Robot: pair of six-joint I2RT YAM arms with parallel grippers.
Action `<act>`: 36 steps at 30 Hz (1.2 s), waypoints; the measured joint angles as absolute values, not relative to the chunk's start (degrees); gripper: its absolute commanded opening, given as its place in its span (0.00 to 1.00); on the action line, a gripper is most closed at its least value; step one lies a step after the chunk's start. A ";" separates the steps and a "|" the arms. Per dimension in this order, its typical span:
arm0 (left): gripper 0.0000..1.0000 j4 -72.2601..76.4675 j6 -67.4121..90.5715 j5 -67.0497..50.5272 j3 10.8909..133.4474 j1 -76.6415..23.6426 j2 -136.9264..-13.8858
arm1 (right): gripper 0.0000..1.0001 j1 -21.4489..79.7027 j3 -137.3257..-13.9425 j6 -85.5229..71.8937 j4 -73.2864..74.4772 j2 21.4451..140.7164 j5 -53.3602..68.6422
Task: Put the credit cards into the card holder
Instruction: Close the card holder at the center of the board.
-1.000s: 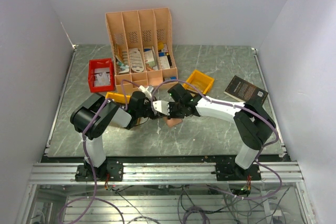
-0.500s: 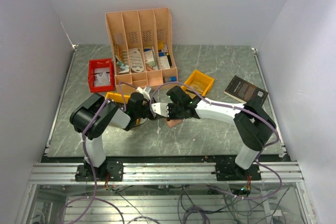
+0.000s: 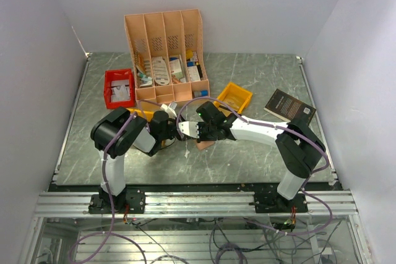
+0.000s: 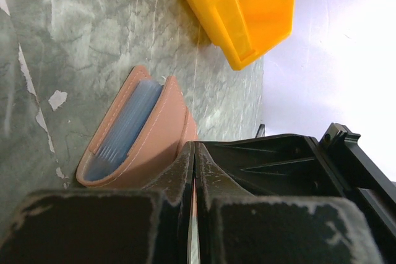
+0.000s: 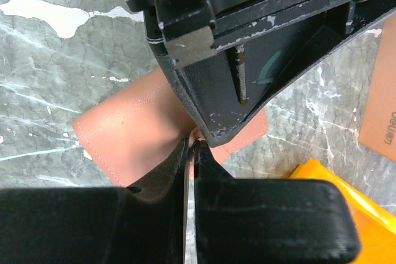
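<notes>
Grippers meet tip to tip at mid-table: left gripper (image 4: pixel 193 153) and right gripper (image 5: pixel 190 148), both clenched tight, touch the tan card holder (image 4: pixel 145 134). It lies on the marbled table (image 4: pixel 80 35) showing its bluish pockets; what either pinches cannot be told. Just beyond sits a yellow bin (image 4: pixel 247 10); farther back, a red tray (image 3: pixel 110 88), peach organiser (image 3: pixel 164 26) and black book (image 3: pixel 289 104).

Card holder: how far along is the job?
Done: nothing confirmed. The card holder lies part-open on the table with its bluish pockets showing, and no card is clearly seated in them. In hand: the left gripper and right gripper are both shut at the holder's edge. Whether either pinches a card is unclear. Left: getting the cards into the pockets.
</notes>
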State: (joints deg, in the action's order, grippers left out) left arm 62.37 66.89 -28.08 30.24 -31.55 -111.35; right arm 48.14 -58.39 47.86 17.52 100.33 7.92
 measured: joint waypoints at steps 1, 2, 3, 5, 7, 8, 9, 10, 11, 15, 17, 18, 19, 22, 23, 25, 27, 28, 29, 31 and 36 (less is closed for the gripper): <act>0.07 62.35 66.85 -28.12 30.24 -31.55 -111.35 | 0.00 48.14 -58.39 47.86 17.52 100.33 7.92; 0.07 62.30 66.72 -28.14 30.24 -31.62 -111.35 | 0.00 48.14 -58.39 47.86 17.52 100.33 7.92; 0.07 62.11 66.54 -28.12 30.24 -31.70 -111.35 | 0.00 48.14 -58.39 47.83 17.52 100.33 7.92; 0.07 60.90 65.87 -28.12 30.26 -31.97 -111.33 | 0.00 48.14 -58.39 47.83 17.52 100.33 7.92; 0.07 59.51 65.01 -28.08 30.39 -32.12 -111.18 | 0.00 48.14 -58.39 47.83 17.52 100.33 7.92; 0.07 58.74 64.47 -28.08 30.55 -32.14 -110.89 | 0.00 48.14 -58.39 47.81 17.52 100.33 7.92; 0.07 57.43 63.66 -27.88 30.79 -32.23 -110.32 | 0.01 48.16 -58.39 47.81 17.52 100.33 7.92; 0.07 56.58 63.05 -27.73 30.94 -32.34 -109.93 | 0.01 48.16 -58.39 47.79 17.52 100.33 7.92; 0.07 55.46 62.30 -27.51 31.11 -32.42 -109.45 | 0.01 48.16 -58.39 47.79 17.52 100.33 7.92; 0.07 52.69 60.34 -27.22 31.24 -32.51 -108.03 | 0.06 48.16 -58.41 47.77 17.52 100.36 7.92; 0.07 52.14 59.90 -27.24 31.35 -32.51 -107.85 | 0.12 48.18 -58.43 47.77 17.56 100.38 8.01; 0.07 51.94 59.75 -27.27 31.44 -32.51 -107.85 | 0.15 48.18 -58.43 47.70 17.56 100.38 8.08; 0.07 51.77 59.55 -27.27 31.51 -32.51 -107.83 | 0.18 48.18 -58.43 47.70 17.56 100.40 8.21; 0.07 50.92 58.94 -27.27 32.01 -32.51 -107.81 | 0.21 48.18 -58.43 47.83 17.54 100.42 8.54; 0.07 50.76 58.87 -27.27 32.08 -32.51 -107.81 | 0.21 48.18 -58.43 47.94 17.52 100.42 8.60; 0.07 50.78 58.87 -27.27 32.10 -32.51 -107.83 | 0.21 48.14 -58.43 48.16 17.52 100.40 8.75; 0.07 51.03 58.92 -27.27 32.08 -32.51 -107.96 | 0.22 47.97 -58.43 48.56 17.58 100.38 9.28; 0.07 51.18 58.94 -27.27 32.05 -32.51 -108.01 | 0.22 47.79 -58.48 48.75 17.65 100.36 9.67; 0.07 51.33 58.96 -27.27 31.99 -32.51 -108.09 | 0.22 47.64 -58.50 48.84 17.72 100.36 10.00; 0.07 51.64 58.96 -27.29 31.92 -32.51 -108.20 | 0.22 47.16 -58.83 49.10 18.22 100.38 11.09; 0.07 51.62 58.96 -27.46 31.92 -32.51 -108.22 | 0.22 45.45 -60.66 49.12 20.67 101.10 14.96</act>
